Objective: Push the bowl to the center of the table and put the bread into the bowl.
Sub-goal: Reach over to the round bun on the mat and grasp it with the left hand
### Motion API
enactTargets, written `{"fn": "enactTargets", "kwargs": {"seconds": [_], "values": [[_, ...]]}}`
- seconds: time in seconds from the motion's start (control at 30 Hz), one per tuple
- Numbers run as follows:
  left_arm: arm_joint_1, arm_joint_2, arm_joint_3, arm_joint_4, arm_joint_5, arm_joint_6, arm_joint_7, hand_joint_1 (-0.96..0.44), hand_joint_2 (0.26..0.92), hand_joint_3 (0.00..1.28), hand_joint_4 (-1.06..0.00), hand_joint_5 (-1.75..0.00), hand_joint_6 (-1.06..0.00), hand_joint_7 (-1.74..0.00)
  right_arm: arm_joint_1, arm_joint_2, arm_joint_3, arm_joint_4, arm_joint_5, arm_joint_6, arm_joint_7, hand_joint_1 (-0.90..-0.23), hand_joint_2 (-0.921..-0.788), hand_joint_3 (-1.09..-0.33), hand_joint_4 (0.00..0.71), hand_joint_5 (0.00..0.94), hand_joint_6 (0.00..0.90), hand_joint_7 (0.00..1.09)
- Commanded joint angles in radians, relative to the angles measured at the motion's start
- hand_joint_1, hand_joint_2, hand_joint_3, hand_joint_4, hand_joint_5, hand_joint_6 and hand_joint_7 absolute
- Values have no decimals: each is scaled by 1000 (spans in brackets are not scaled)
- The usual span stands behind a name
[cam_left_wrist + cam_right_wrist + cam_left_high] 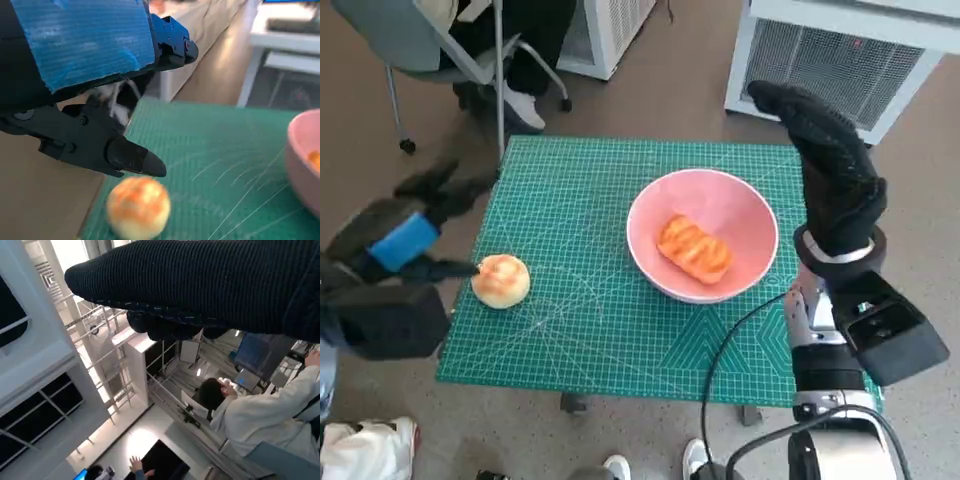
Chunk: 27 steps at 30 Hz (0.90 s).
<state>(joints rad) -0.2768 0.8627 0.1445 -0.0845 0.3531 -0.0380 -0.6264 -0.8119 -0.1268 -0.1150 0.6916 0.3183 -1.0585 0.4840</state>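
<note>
A pink bowl (pixel 740 212) stands on the green mat (pixel 582 196), right of the middle, with an oblong glazed bread (pixel 695 249) lying in it. A round bun (pixel 501 280) sits near the mat's left edge. My left hand (pixel 408 238) hovers just left of the bun, fingers apart and holding nothing; one fingertip (pixel 136 158) hangs close above the bun (pixel 138 206). That view also catches the bowl's edge (pixel 302 165). My right hand (pixel 830 165) is raised upright just right of the bowl, fingers stretched out, empty. Its glove (pixel 210 282) fills the top of the right wrist view.
A grey chair (pixel 430 45) and a person's legs stand beyond the table's far left corner. White slatted units (pixel 840 55) stand behind the table on the right. Shoes (pixel 370 448) show at the near edge. A black cable (pixel 720 370) loops over the mat's front right.
</note>
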Motion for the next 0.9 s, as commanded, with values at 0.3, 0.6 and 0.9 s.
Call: {"fn": "enactTargets", "kwargs": {"seconds": [0.3,0.6,0.9], "values": [[28,-14,-72,63,42,45,47,-357,839,0,-125,-13,-271,-19,-16,-5,-13,45,20,3,48,-582,-921,-807,-1,459,-1,614],[-43,-59,-185,218,76,73,59,-270,830,0,-216,-23,-324,-30,-24,-10,-17,56,31,8,75,-591,-921,-806,-1,460,-1,612],[-109,-104,-294,343,137,120,57,-192,834,1,-361,-38,-446,-63,-23,-17,-18,46,29,16,76,-572,-921,-814,-1,456,-1,612]]}}
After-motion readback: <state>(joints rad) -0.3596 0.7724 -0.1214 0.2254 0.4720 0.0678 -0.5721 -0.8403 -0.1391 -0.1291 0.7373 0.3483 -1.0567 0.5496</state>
